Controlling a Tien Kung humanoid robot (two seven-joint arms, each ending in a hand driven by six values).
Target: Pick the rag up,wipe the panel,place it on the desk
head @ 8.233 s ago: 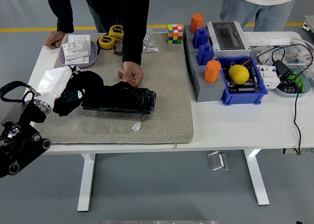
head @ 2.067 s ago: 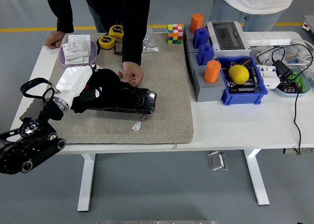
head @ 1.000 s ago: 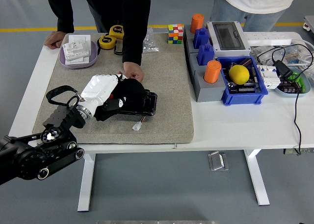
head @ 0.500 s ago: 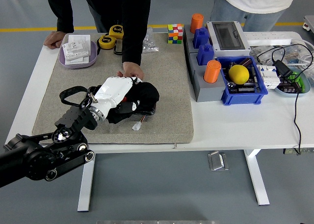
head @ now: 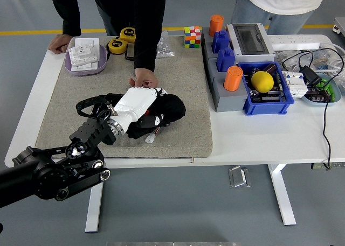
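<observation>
The left hand (head: 141, 102) has slid rightward along the panel (head: 141, 128), grasping the black rag (head: 168, 108); the panel's long axis runs left-right across the mat (head: 183, 74).

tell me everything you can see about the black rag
The black rag is a dark, soft-looking cloth, bunched into a rounded lump instead of lying flat. It sits on the right end of the black panel, which it mostly hides, on the grey felt mat. The robot's left hand, white-shelled, lies over its left side gripping it. A person's hand rests just behind.
</observation>
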